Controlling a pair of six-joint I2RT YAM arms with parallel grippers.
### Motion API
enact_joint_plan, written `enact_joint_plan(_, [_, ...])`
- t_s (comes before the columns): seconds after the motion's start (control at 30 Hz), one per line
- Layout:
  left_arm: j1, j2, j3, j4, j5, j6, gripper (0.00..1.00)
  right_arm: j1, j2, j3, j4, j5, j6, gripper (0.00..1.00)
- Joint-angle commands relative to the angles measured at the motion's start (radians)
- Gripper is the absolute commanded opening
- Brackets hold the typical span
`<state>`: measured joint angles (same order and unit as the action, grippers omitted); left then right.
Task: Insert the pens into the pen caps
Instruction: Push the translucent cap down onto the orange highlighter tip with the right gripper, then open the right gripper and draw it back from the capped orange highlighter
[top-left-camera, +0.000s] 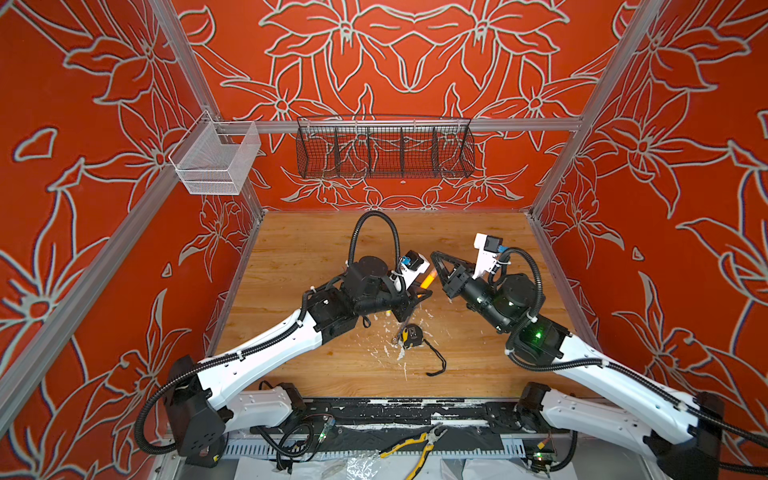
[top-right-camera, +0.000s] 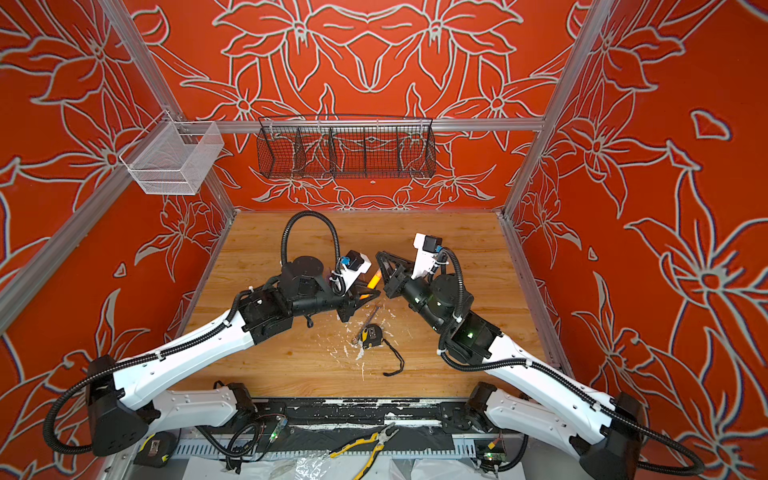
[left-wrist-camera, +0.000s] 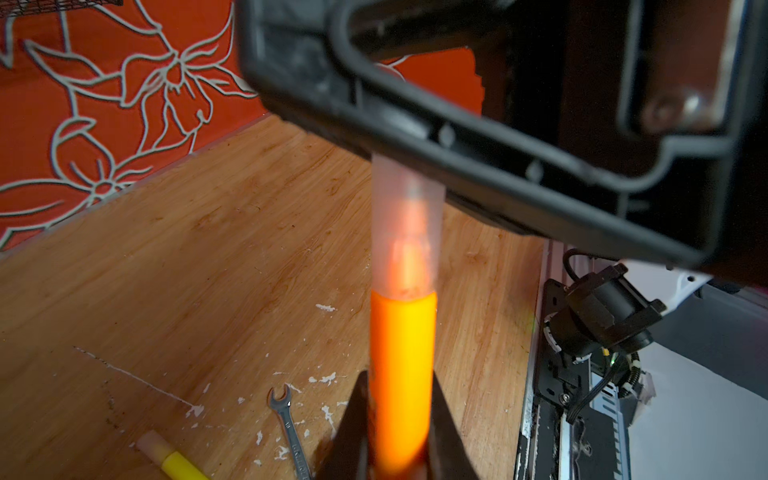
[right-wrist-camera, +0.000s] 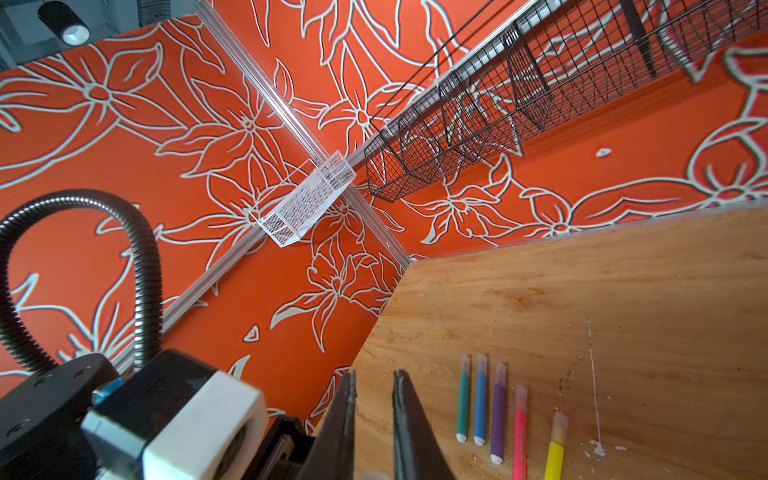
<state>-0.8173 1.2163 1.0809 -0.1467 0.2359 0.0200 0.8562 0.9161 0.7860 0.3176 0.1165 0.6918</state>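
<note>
In both top views the left gripper (top-left-camera: 422, 293) is over the middle of the wooden worktop (top-left-camera: 291, 249), its fingers clamped on the orange pen (top-left-camera: 428, 280). The pen is held clear of the wood and slants up towards the far right. The right gripper (top-left-camera: 435, 259) meets the pen's upper end from the right. Just near of them on the worktop are a yellow tape measure (top-right-camera: 370, 336) and a small wrench (top-right-camera: 363, 328) among white flecks. Yellow-handled pliers (top-left-camera: 415, 451) lie off the worktop at the near edge.

In the left wrist view the left fingers (left-wrist-camera: 353, 436) grip the orange pen on both sides. A clear cap (left-wrist-camera: 405, 232) sits over the pen's tip, with the tip showing through it. The cap's other end runs in behind a black finger (left-wrist-camera: 457, 158) of the right gripper. On the wood beyond are the wrench and a capped yellow pen (left-wrist-camera: 183, 463).

In the right wrist view the right fingers (right-wrist-camera: 345, 415) are closed down to a narrow slit. A pale rounded shape sits between them at the frame edge, so they appear clamped on the cap. Beside them on the worktop, a green pen (right-wrist-camera: 463, 399), blue pen (right-wrist-camera: 481, 399), purple pen (right-wrist-camera: 498, 411), pink pen (right-wrist-camera: 519, 432) and the yellow pen lie side by side in a row. Each wears a clear cap.
</note>
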Motion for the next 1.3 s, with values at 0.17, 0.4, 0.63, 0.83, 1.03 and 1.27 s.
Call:
enact_joint_plan(0.17, [0.048, 0.040, 0.198, 0.172, -0.199, -0.005, 0.00, 0.041, 0.011, -0.074, -0.075, -0.160, 0.008, 0.00])
enact_joint_plan(0.4, [0.080, 0.097, 0.324, 0.138, -0.232, -0.005, 0.00, 0.047, 0.024, -0.093, -0.042, -0.194, 0.010, 0.00])
enact_joint_plan(0.63, [0.107, 0.129, 0.415, 0.138, -0.267, -0.022, 0.00, 0.052, 0.020, -0.123, -0.015, -0.207, 0.014, 0.00])
enact_joint_plan(0.83, [0.115, 0.146, 0.491, 0.105, -0.267, -0.026, 0.00, 0.056, 0.008, -0.152, 0.029, -0.228, 0.020, 0.00])
enact_joint_plan(1.03, [0.122, 0.158, 0.539, 0.081, -0.285, -0.023, 0.00, 0.077, 0.059, -0.166, 0.110, -0.289, 0.062, 0.00])
enact_joint_plan(1.27, [0.147, 0.147, 0.523, 0.072, -0.279, -0.042, 0.00, 0.095, 0.028, -0.178, 0.098, -0.232, 0.041, 0.00])
